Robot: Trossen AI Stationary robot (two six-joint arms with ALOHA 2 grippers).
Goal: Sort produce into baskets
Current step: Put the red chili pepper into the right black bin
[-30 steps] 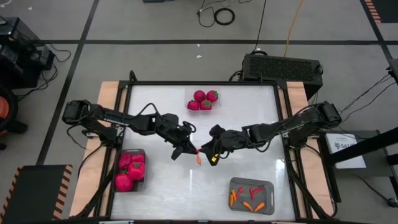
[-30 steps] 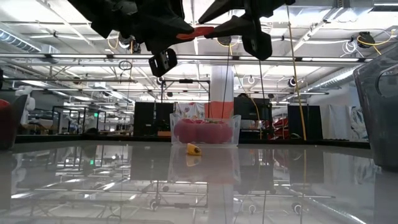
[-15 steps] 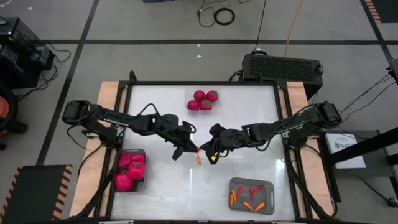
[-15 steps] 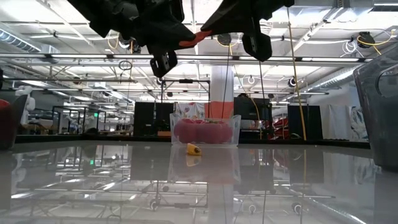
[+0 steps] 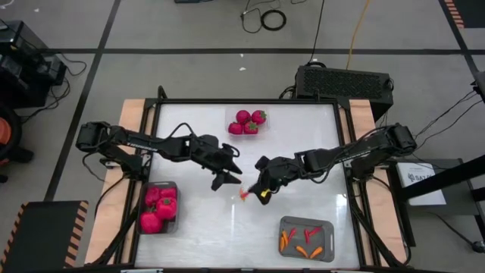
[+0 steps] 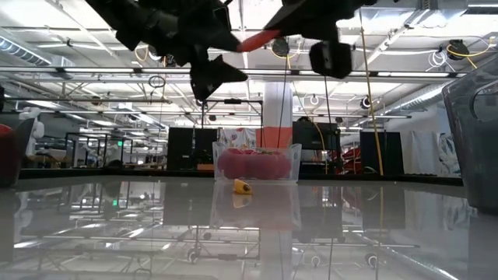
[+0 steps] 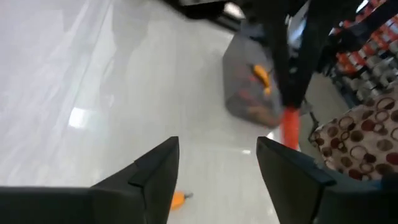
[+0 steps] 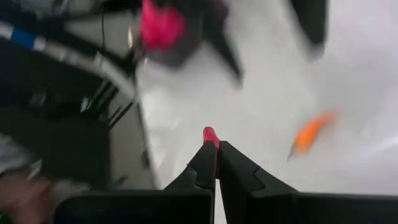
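Overhead, my two arms meet above the middle of the white bench (image 5: 204, 227). My right pincer (image 5: 261, 191) is pressed shut on one slender red piece (image 8: 210, 134), whose tip pokes out past the closed fingertips. My left pincer (image 5: 229, 176) hangs just beside it with its fingers spread apart and nothing between them. One small orange piece (image 5: 244, 195) lies loose on the bench below the two pincers.

I count three containers. The grey bin (image 5: 173, 186) by the bench's left edge holds about four lumpy magenta pieces (image 5: 158, 206). The grey bin (image 5: 327, 225) near the front right holds about seven slender orange and red pieces (image 5: 305, 241). The clear tray (image 5: 229, 114) at the far edge holds about four round red pieces with green tops (image 5: 248, 121).
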